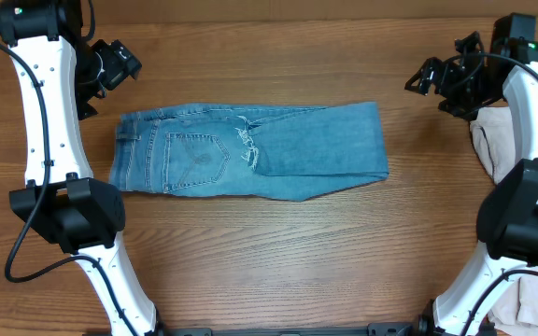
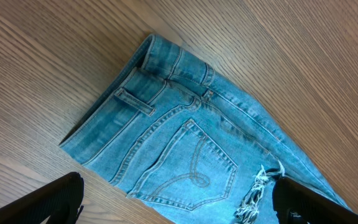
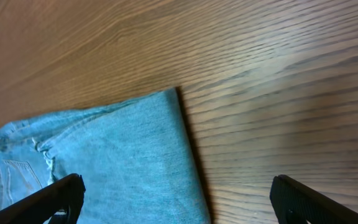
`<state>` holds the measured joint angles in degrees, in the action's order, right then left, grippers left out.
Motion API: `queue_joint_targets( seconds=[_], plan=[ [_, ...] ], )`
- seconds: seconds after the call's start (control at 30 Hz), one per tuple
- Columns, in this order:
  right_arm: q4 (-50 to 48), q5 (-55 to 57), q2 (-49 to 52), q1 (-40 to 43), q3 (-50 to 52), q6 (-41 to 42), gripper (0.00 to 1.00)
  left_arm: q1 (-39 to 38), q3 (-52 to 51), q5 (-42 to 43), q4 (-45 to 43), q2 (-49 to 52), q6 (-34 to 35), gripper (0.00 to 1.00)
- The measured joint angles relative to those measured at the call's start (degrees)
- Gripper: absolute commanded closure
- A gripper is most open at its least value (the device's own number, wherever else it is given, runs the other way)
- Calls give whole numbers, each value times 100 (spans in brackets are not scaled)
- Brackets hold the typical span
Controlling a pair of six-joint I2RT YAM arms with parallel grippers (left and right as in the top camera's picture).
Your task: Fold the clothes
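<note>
Lying flat near the middle of the table (image 1: 269, 261), the jeans (image 1: 288, 154) are already doubled. One leg sits over the other, and the legs look turned back over the seat, so the frayed hems (image 1: 247, 147) end up beside the back pocket (image 2: 191, 165) rather than at the far end. I judge this to be a half-finished fold, kept smooth so another fold can be made across it.

The left gripper (image 2: 178, 186) hangs near the waistband (image 2: 107, 106) end with its jaws spread wide and nothing between them. The right gripper (image 3: 178, 183) hangs near the opposite end, close to the creased edge (image 3: 188, 143), likewise wide apart and empty. Neither touches the denim. The right arm seems to be moving in to pinch the cloth at its own end and carry that end over the other, while the left arm stays still.

The cream trousers (image 1: 491, 140) are bunched at the right edge of the table, partly behind the right arm and well apart from the jeans. They are probably parked there to wait their turn.

The jeans' long axis runs across the table from the left arm's side to the right arm's side, nearly parallel to the table's front edge, with only a slight tilt. The waistband points toward the left arm and the crease toward the right arm. The pocket faces up, so the back of the garment is on top.
</note>
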<state>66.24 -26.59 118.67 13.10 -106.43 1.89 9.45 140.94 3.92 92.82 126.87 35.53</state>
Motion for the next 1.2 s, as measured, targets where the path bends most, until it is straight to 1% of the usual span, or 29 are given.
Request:
queue_joint_targets(
  seconds=[0.27, 0.67, 0.77, 0.87, 0.97, 1.0, 1.07, 1.1, 1.2],
  plan=[
    [-42, 118, 0, -496, 369, -260, 0, 0, 0, 0, -2, 0, 0, 0],
    [-151, 306, 0, -501, 391, -726, 0, 0, 0, 0, 0, 0, 0, 0],
    [-260, 326, 0, -501, 391, -822, 4, 0, 0, 0, 0, 0, 0, 0],
    [-426, 363, 2, -501, 393, -1058, 5, 0, 0, 0, 0, 0, 0, 0],
    [-662, 396, 11, -501, 393, -1163, 15, 0, 0, 0, 0, 0, 0, 0],
    [-706, 409, 35, -501, 393, -1182, 21, 0, 0, 0, 0, 0, 0, 0],
    [-713, 420, 131, -501, 393, -1246, 29, 0, 0, 0, 0, 0, 0, 0],
    [-682, 407, 243, -507, 393, -1261, 31, 0, 0, 0, 0, 0, 0, 0],
    [-328, 367, 625, -535, 396, -1322, 32, 0, 0, 0, 0, 0, 0, 0]
  ],
)
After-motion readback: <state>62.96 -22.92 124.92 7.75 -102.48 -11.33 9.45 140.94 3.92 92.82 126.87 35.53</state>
